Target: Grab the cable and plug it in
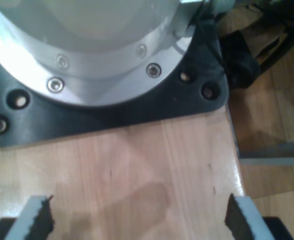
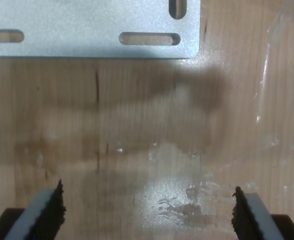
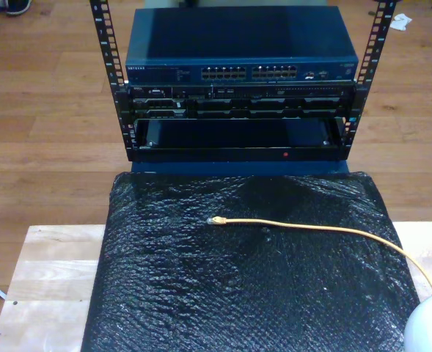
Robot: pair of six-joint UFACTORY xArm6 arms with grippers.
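My first gripper point(image 1: 139, 217) gapes, cable point(image 3: 318, 228) elsewhere.

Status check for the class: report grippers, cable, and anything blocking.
My first gripper open over bare wood. My second gripper open, empty. Yellow cable lying loose on the black mat, plug pointing left. Nothing in the way.
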